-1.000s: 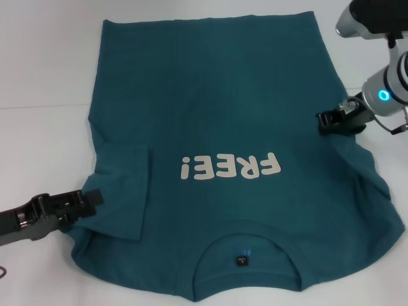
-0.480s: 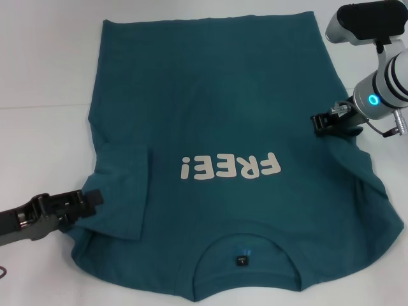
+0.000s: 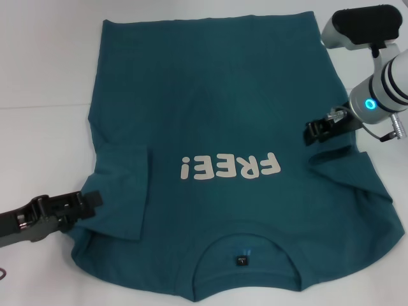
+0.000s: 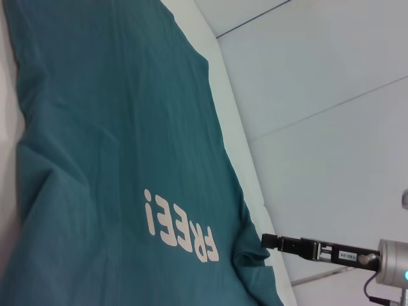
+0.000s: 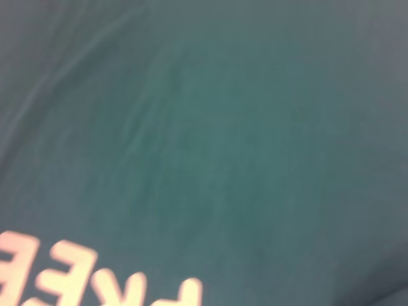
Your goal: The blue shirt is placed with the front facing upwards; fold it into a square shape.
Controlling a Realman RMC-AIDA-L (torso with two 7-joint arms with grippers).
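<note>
One blue shirt (image 3: pixel 217 127) is lying front up across the white table (image 3: pixel 44 70), taking up most of the head view. Its round neck (image 3: pixel 245 255) is sitting nearest the robot, with one small dark tag (image 3: pixel 241 260) showing inside the collar. One line of cream lettering, "FREE!" (image 3: pixel 231 168), is running across the chest, reading upside down from the head camera. The hem is lying flat along the far edge.

Two sleeves, two different states. The sleeve on the robot's left (image 3: pixel 124 191) is lying folded inward over the body, its edge making a straight line down the cloth. On the robot's right, the fabric is bunching into a raised ridge (image 3: pixel 335 159) just under the right gripper.

The right gripper (image 3: pixel 313 132) is sitting over the shirt's right edge, level with the lettering, and it is opening, having let go of the blue shirt, and the fingertips are in view above the cloth. The left wrist view is catching that same gripper (image 4: pixel 271 241) side-on at the rumpled edge.

The left gripper (image 3: pixel 89 199) is hovering above the folded left sleeve, its dark fingers clear of the cloth; whether they are spread or pressed together, I cannot tell.

The right wrist view is filling with teal fabric and part of the lettering (image 5: pixel 89 274).
</note>
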